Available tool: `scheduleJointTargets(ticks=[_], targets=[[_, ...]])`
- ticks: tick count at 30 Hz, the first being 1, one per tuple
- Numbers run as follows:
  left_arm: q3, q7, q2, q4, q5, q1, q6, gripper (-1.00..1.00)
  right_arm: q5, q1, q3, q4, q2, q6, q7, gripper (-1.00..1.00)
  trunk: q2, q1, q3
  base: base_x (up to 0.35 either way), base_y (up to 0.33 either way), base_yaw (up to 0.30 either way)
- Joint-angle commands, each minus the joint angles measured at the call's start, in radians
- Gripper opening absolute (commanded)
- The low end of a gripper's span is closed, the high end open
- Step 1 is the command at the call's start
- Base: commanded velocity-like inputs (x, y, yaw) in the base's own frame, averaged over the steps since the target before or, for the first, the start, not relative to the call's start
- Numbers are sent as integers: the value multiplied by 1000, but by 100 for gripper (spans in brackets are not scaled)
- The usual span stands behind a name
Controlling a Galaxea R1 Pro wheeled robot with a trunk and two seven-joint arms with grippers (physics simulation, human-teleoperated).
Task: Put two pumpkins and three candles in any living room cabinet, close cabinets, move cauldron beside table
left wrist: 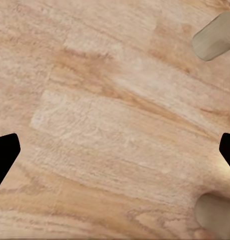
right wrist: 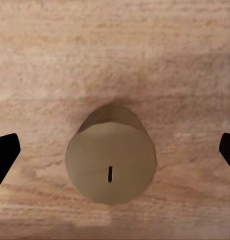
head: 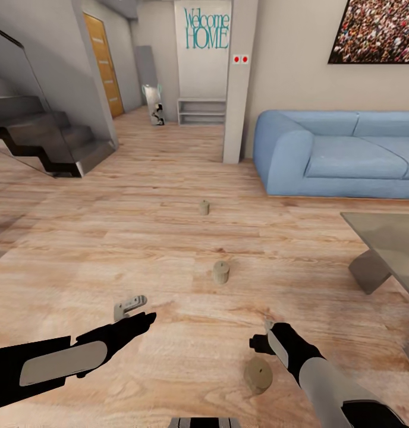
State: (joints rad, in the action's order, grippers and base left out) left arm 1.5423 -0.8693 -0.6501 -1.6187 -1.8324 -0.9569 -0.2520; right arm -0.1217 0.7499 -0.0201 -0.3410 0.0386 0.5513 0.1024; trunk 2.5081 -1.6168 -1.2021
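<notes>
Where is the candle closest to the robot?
The nearest candle stands on the wooden floor, low in the head view, just beside the right gripper.

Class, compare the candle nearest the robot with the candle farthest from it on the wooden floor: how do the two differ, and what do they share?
The nearest candle stands right beside the right gripper; the farthest candle stands alone, toward the blue sofa. The nearest candle shows its flat top and dark wick from above in the right wrist view; on the farthest candle the wick is too small to tell. Both are short tan cylinders, upright on the floor.
</notes>
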Motion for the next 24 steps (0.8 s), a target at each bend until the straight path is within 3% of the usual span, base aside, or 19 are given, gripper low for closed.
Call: scheduleJointTargets(ticks=[1,11,24], targets=[[2,-1,0,-1,-5,-2,-6,100,-7,0,-3,-2,0,-6,8,100,1,0,-5,0,0,0],[2,0,0,-1,-5,-2,-6,100,86,0,-10,41,4,-72,9,100,3,-5,-44,0,0,0],[2,1,-2,-1,-4,-2,-6,100,98,0,-13,54,19,-95,8,100,6,-11,-94,0,0,0]])
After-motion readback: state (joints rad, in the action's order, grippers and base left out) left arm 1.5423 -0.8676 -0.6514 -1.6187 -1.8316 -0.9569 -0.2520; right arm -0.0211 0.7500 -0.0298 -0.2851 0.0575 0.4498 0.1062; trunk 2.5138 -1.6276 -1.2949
